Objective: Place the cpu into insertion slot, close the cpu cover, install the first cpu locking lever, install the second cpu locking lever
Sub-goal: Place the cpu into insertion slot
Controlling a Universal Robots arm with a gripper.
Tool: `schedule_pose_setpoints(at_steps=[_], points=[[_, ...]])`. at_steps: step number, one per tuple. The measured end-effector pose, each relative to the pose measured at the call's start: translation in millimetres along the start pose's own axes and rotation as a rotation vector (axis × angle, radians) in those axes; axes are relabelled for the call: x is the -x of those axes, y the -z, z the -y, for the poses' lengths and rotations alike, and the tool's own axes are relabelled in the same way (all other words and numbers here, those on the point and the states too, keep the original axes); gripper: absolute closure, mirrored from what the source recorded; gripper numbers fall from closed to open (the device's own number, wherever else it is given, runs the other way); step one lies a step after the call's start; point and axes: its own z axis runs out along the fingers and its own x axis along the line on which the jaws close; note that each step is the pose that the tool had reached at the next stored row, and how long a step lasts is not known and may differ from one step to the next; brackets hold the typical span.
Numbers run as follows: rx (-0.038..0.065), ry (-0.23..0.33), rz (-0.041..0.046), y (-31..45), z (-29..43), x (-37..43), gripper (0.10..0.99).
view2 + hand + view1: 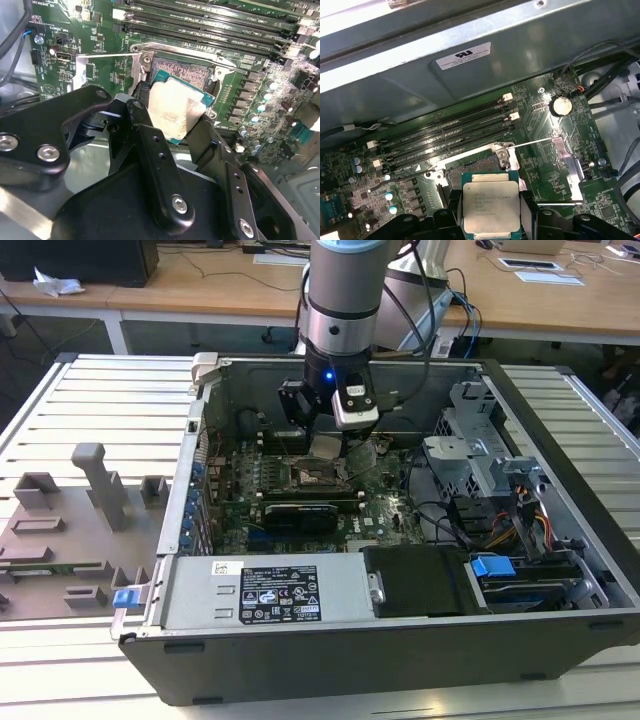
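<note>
My gripper point(327, 443) is shut on the cpu point(326, 448), a flat square chip with a silver-grey top, and holds it by two opposite edges. In both wrist views the cpu point(175, 112) point(490, 206) hangs a little above the insertion slot point(181, 70) point(472, 167), slightly tilted and partly overlapping its near side. The slot is a dark square socket point(313, 477) on the green board. The cpu cover point(107, 72) point(568, 165), a silver frame with a window, lies folded open beside the slot. A thin lever rod point(535, 143) stands raised next to it.
Long black memory slots point(445, 132) run beside the socket near the case wall point(420, 65). A power supply point(260, 595) fills the case's near side, and a drive cage point(480, 455) with cables stands at the exterior view's right. Grey fixtures point(100, 485) sit outside the case.
</note>
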Motion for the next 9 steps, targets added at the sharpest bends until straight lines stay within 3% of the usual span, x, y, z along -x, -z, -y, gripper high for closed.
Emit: schedule_pose_setpoints(at_steps=[9], points=[[-0.003,-0.059,0.0052,-0.1,0.0,0.0,0.541]])
